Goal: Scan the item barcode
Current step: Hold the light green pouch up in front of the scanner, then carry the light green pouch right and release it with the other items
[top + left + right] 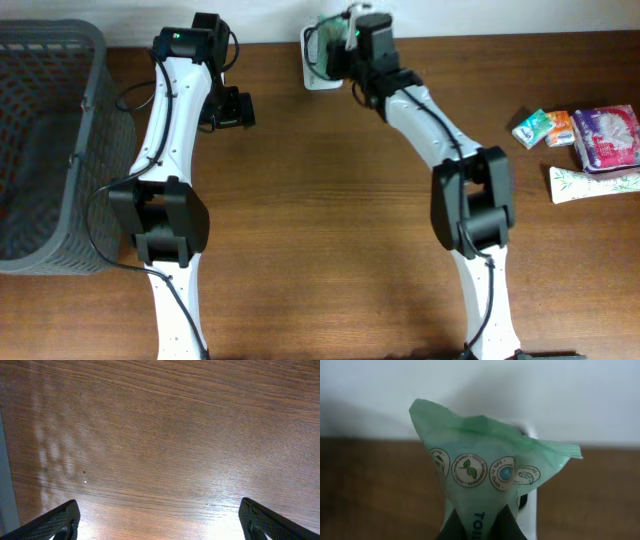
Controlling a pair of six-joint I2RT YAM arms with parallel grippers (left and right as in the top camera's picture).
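Observation:
A pale green plastic packet (485, 460) with round printed badges and blue lettering is pinched between my right gripper's (479, 516) dark fingers (456, 526), which are shut on its lower end. From overhead, that gripper (340, 38) holds the packet (333, 33) at the table's far edge, above a white scanner (320, 76). Part of the scanner (530, 510) shows behind the packet in the right wrist view. No barcode shows. My left gripper (240, 108) hangs open over bare wood (160, 435), its fingertips (60, 521) wide apart and nothing between them.
A dark grey mesh basket (50, 150) stands at the left edge. At the far right lie several small packets: a green one (533, 127), an orange one (560, 128), a pink one (607, 135) and a white one (595, 183).

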